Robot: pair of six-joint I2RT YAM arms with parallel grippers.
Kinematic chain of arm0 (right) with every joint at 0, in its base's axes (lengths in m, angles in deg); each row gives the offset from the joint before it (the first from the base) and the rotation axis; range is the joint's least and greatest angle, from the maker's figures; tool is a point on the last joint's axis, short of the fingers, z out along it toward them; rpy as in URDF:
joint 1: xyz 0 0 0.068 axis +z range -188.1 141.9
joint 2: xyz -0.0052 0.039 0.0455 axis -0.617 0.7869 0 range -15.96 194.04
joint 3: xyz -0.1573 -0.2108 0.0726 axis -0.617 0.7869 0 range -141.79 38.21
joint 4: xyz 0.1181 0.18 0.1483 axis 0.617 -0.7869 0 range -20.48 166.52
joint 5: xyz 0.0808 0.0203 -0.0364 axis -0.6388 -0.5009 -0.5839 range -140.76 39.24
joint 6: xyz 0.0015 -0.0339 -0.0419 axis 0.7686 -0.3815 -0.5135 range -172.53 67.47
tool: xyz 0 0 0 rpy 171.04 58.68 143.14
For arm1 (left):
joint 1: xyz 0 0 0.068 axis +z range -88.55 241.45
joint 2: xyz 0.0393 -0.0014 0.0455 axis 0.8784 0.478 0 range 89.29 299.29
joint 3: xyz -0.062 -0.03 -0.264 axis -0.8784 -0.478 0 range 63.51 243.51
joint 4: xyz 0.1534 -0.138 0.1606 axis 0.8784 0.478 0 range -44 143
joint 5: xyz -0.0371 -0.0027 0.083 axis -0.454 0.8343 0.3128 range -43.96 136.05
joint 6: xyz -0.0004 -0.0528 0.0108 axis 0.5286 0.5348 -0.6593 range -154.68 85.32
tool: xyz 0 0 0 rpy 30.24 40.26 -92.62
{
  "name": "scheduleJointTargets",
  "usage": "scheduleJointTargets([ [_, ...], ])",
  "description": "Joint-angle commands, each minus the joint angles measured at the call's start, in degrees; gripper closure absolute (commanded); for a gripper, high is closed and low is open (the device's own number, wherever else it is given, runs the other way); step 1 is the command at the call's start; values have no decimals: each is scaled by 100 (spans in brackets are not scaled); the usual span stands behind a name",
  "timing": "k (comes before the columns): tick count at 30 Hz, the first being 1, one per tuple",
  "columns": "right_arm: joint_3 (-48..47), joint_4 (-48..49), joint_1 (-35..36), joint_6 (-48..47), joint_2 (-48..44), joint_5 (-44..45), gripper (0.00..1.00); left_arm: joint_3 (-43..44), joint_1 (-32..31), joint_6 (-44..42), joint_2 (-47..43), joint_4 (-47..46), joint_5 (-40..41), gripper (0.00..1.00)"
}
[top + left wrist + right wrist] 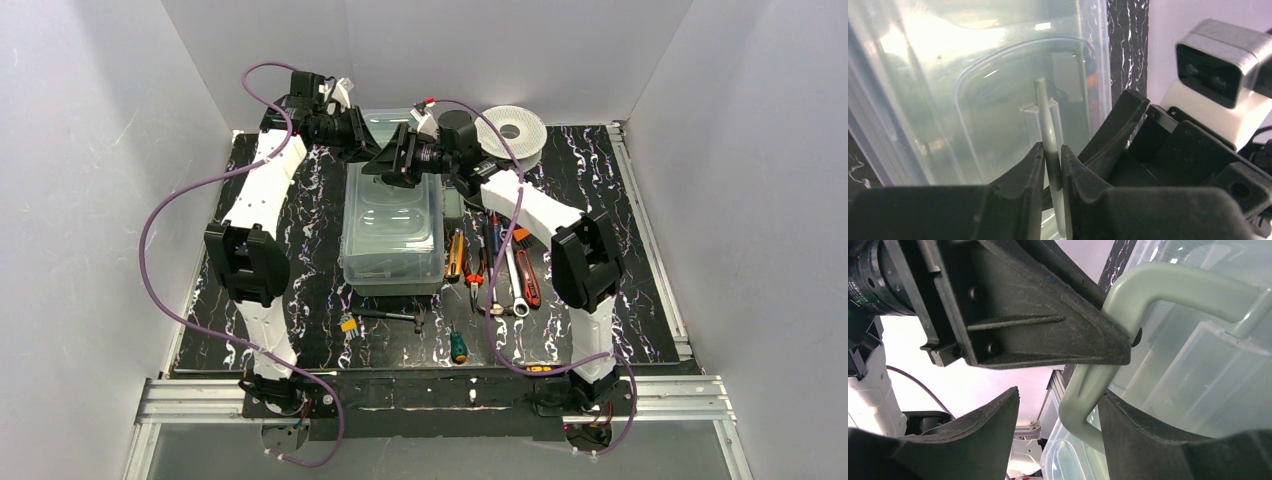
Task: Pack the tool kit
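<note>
Your left arm (265, 190) and right arm (535, 205) are wearing white shells and black joints, trailing purple cables (142, 250), showing screw-studded black fingers (1038, 325).

The toolbox lid (392, 215) is clear, glossy plastic, cloudy and catching glare. Its handle (1168, 287) is smooth pale green plastic with a soft sheen. The gripper fingers (1048, 330) are matt black plastic, finely grained and scuffed. The table (640, 200) has a glossy black marble-look top. At four o'clock from the box, a wrench (514, 282) shows bright bare metal.
</note>
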State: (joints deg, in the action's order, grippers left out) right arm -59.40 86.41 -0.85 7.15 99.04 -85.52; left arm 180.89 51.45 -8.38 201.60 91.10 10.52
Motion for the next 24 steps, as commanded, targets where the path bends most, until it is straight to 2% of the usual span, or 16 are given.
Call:
scheduleJointTargets([
  [1,-108,-49,27,-259,-427,-91,34,136,-83,-48,-101,151,-102,95],
  [2,-84,-112,23,-308,-467,-53,33,104,-110,-23,-123,111,-65,100],
  [7,361,-86,-112,-457,-864,53,31,-59,-129,112,-235,-144,-9,100],
  [11,1009,-22,-345,-625,-1576,324,30,65,-134,103,-262,-122,69,100],
  [18,1833,-590,-755,-1404,-2738,1266,28,1288,-72,187,53,374,-70,100],
  [21,2149,-949,-984,-1509,-2928,1566,28,1697,75,321,115,502,-246,100],
  [24,2247,-1459,-1147,-1661,-2869,1910,28,1718,261,445,21,419,-442,100],
])
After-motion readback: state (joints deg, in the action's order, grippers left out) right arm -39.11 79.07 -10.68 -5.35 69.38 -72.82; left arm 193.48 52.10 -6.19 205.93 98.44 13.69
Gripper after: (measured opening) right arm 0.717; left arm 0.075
